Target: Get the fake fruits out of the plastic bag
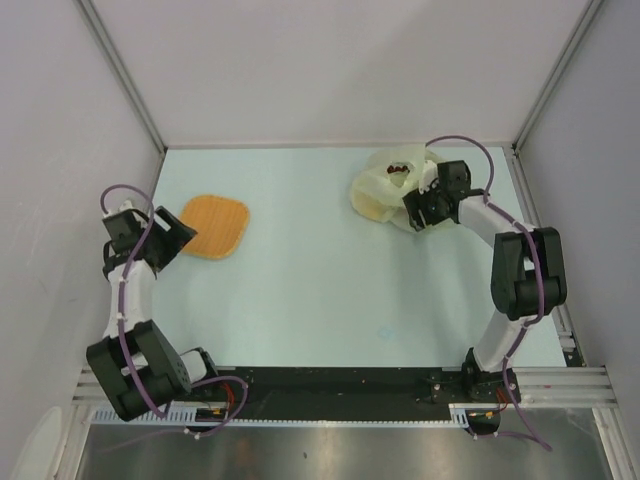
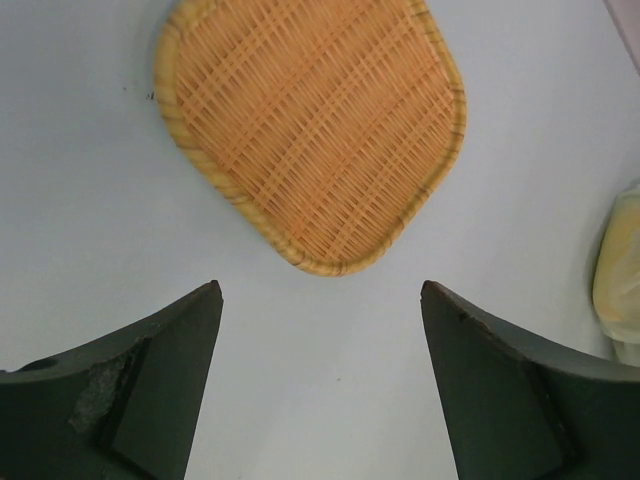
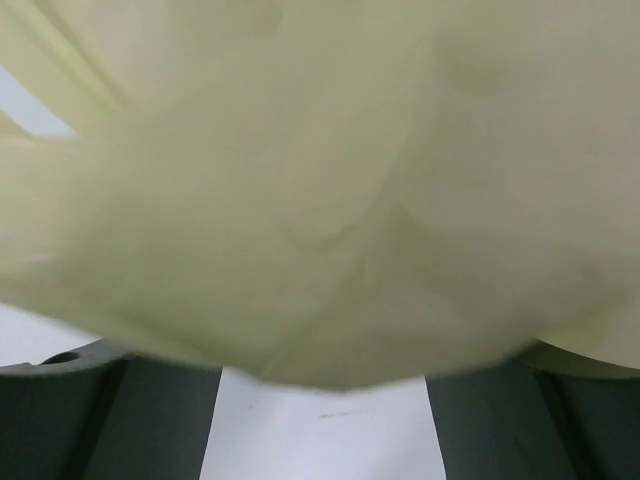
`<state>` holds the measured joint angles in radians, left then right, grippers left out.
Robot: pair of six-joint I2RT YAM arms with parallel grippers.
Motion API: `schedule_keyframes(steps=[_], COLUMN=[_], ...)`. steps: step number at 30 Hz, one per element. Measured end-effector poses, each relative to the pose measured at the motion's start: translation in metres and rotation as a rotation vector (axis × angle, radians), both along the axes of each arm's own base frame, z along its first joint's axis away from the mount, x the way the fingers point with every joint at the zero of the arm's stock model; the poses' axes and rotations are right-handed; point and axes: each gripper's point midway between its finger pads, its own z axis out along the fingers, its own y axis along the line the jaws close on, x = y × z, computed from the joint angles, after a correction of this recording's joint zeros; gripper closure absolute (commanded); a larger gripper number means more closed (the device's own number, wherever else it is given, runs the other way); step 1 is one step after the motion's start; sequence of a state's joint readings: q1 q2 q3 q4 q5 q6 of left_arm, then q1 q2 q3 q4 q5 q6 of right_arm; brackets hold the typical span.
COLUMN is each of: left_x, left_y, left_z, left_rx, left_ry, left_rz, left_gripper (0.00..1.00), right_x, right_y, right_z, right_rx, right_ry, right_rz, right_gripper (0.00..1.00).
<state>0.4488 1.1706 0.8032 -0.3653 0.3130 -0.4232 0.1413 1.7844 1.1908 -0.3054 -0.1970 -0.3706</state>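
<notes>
One good way: pinch a loose fold of the plastic bag (image 1: 385,192), not the fake fruits (image 1: 397,172) inside, and lift slowly so they tip out. The bag sits far right on the table (image 1: 320,290), something red peeking out. The right gripper (image 1: 412,210) is spread wide, bag draped over its tips. The left gripper (image 2: 320,300), spread and empty, hangs by the mat (image 2: 310,120).

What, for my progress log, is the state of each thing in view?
plastic bag: crumpled, mouth open upward.
fake fruits: inside the bag, only a red bit showing.
woven mat: lying flat, nothing on it.
left gripper: open, empty, near the mat.
right gripper: open, against the bag, fingertips hidden by film.
</notes>
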Motion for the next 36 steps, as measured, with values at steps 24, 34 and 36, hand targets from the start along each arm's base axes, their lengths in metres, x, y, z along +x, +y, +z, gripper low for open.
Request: schedule_keyframes(steps=[24,34,36], left_x=[0.019,0.037,0.037], left_y=[-0.023,-0.025,-0.027], left_z=[-0.109,-0.117,-0.118], left_rx=[-0.478,-0.505,-0.502], left_ry=[0.098,0.067,0.072], left_rz=[0.247,0.223,0.219], left_gripper=[0.44,0.73,0.75], right_x=[-0.092,-0.091,-0.091], right_y=[0.115,0.109,0.109], right_z=[0.083,0.080,0.079], right_rx=[0.153,0.146,0.144], right_ry=[0.050,0.055,0.058], right_rz=[0.248,0.228,0.228], right_gripper=[0.12,0.12,0.12])
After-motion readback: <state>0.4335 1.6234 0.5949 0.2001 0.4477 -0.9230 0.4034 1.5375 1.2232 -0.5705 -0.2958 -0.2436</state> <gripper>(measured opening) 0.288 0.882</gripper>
